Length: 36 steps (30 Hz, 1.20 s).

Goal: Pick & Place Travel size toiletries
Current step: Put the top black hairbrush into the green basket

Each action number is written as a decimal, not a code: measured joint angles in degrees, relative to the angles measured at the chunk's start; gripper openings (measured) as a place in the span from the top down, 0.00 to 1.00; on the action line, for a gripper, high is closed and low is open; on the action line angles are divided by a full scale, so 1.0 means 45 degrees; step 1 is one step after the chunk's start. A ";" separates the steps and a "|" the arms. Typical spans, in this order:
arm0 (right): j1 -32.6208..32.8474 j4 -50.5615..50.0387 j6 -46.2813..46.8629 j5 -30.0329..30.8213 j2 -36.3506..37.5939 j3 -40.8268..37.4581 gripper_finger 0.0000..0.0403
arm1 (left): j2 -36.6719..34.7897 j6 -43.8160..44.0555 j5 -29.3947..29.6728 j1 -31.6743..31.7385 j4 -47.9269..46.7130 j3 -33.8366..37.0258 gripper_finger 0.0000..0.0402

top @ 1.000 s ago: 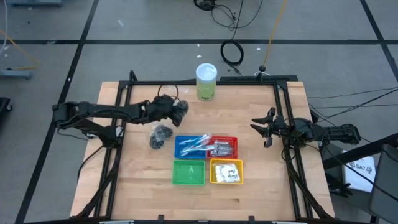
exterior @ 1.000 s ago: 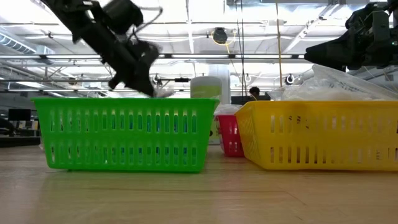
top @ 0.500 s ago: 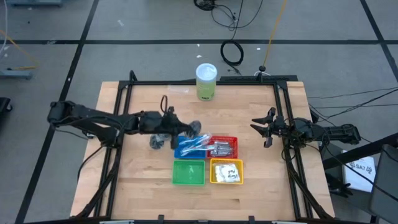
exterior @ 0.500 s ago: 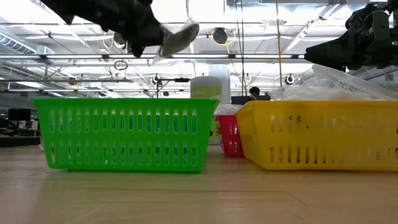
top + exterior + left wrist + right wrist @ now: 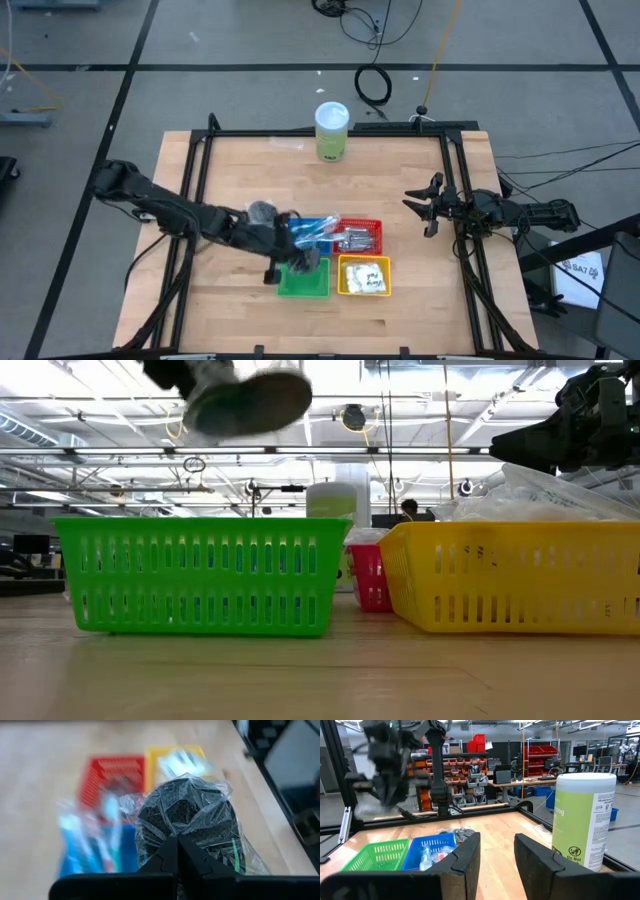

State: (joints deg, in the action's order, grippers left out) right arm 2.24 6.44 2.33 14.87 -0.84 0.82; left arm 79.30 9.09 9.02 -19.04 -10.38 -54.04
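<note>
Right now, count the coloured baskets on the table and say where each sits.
4, in a two-by-two block: blue basket beside red basket at the back, green basket beside yellow basket in front. None appears hidden.

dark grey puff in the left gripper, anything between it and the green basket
Nothing visible. The left gripper holds the wrapped puff above the green basket, with only open air beneath it.

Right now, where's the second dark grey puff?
In the high view, the loose dark grey round puff lies on the table left of the blue basket, beside the left arm.
</note>
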 joint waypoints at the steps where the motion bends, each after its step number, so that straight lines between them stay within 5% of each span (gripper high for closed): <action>1: 0.0000 0.0000 0.0000 0.0000 0.0003 0.0000 0.73 | 0.0243 0.0037 -0.0281 -0.0083 -0.0051 0.0000 1.00; 6: -0.0005 0.0009 0.0000 0.0000 0.0005 0.0000 0.73 | 0.1232 0.1140 -0.2065 -0.0166 0.0136 0.0000 1.00; 20: 0.0000 -0.0003 0.0000 0.0000 0.0002 -0.0002 0.73 | 0.1745 0.3102 -0.3058 -0.0074 0.0879 0.0000 0.91; 31: -0.0005 0.0005 0.0000 0.0000 0.0005 0.0000 0.73 | 0.1362 0.1739 -0.2898 0.0164 0.0560 0.0000 0.79; 36: 0.0000 -0.0004 0.0000 0.0000 0.0000 0.0000 0.73 | 0.0480 0.1681 -0.0643 0.0534 -0.0823 -0.0003 0.82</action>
State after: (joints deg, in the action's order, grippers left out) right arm 2.24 6.42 2.33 14.87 -0.84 0.82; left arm 81.46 16.65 6.13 -16.64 -14.08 -54.06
